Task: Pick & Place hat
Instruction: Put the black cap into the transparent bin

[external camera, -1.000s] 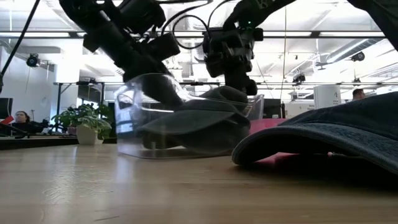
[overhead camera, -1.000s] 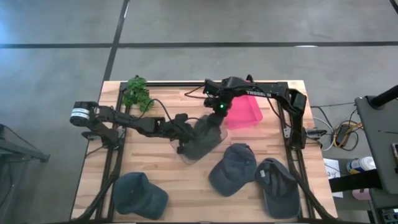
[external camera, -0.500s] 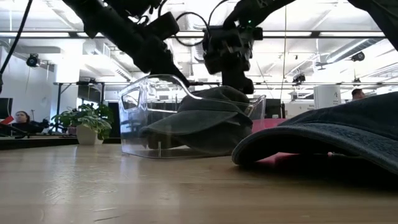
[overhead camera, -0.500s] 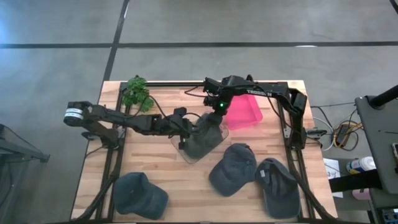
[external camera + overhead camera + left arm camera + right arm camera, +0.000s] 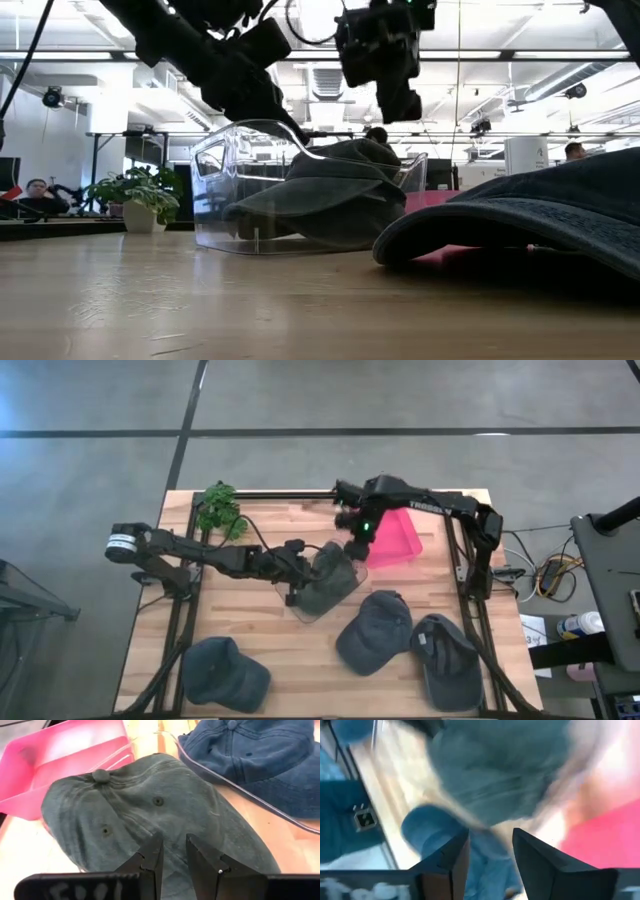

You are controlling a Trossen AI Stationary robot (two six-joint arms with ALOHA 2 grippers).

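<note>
A grey-green hat (image 5: 330,578) lies in a clear plastic container (image 5: 212,190) at the table's middle, its crown button (image 5: 100,775) toward the pink tray. My left gripper (image 5: 305,563) reaches in from the table's left, and its fingers (image 5: 154,854) are closed to a narrow gap above the crown. My right gripper (image 5: 392,95) hangs open and empty above the hat's far right side, between hat and tray. My left gripper is empty, its two parted fingertips just above the hat's crown, on the side of the crown away from the button. The fingers slant down from the table's left. The hat rests in the container, its crown up.
A pink tray (image 5: 398,542) stands just right of the container. Three more dark hats lie on the table: near left (image 5: 225,672), near middle (image 5: 375,630) and near right (image 5: 445,658). A small plant (image 5: 220,508) stands at the far left.
My right gripper has risen off the hat's top and gone a little toward the table's right, clear of it. My left gripper has risen a little above the hat's crown. The container has slid slightly.
</note>
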